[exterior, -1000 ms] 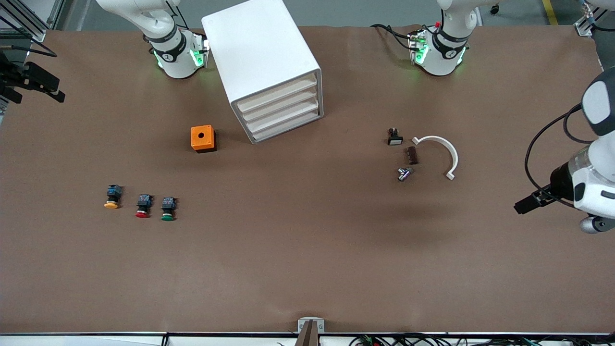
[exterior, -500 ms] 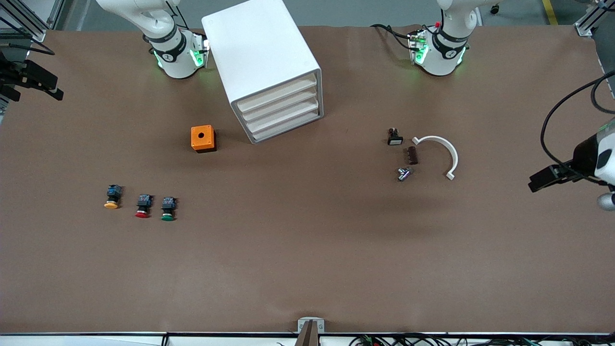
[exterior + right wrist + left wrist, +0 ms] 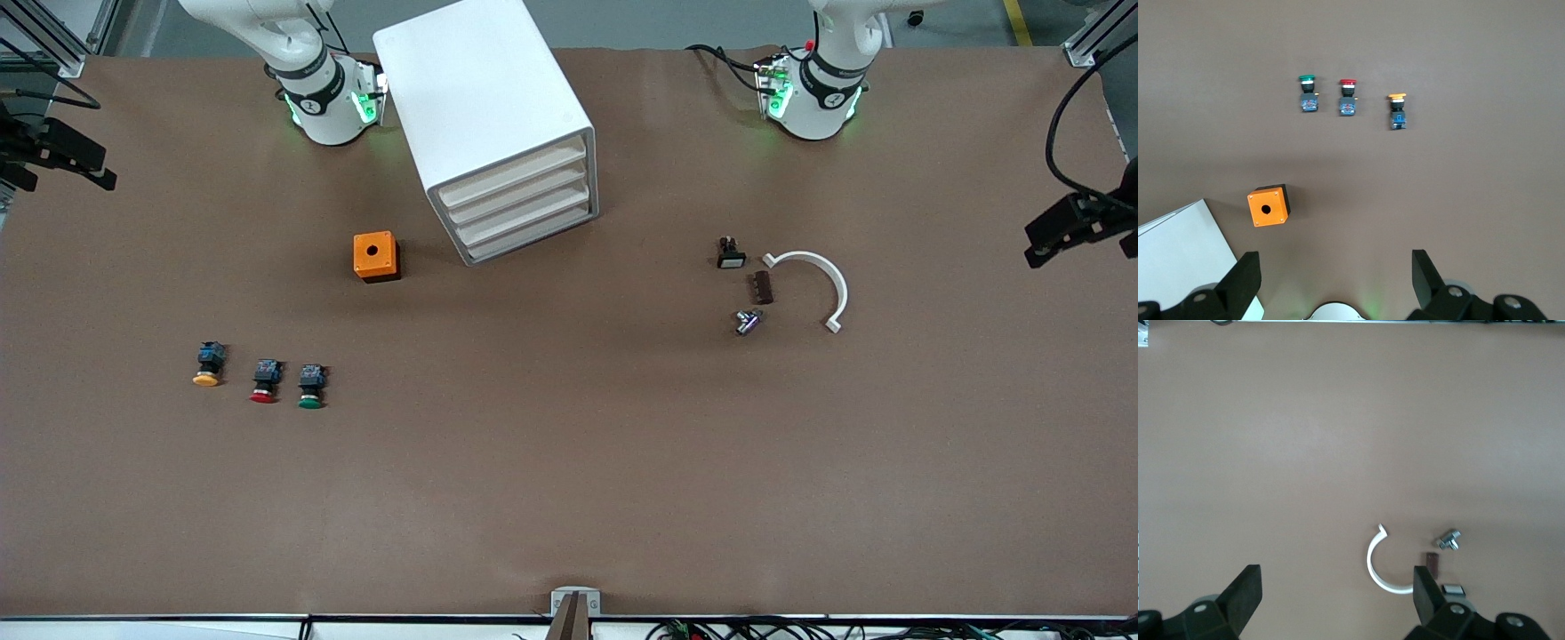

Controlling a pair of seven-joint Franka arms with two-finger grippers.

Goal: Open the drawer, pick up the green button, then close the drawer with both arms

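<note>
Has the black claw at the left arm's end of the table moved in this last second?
Yes. The left gripper, jaws open, has pulled up toward the robots' side and outward to the table's edge, away from the white curved clip, which stayed put.

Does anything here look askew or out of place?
Only the drawer cabinet stands out: it sits at an angle to the table edges. All its drawers look shut. The three buttons lie in a tidy row.

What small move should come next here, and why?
Probably bring the left gripper, open and up at the left arm's end of the table, over toward the drawer cabinet. All its drawers look shut, so opening one comes first. The green button lies untouched on the table beside the red button, and the right gripper waits open at its own end.
</note>
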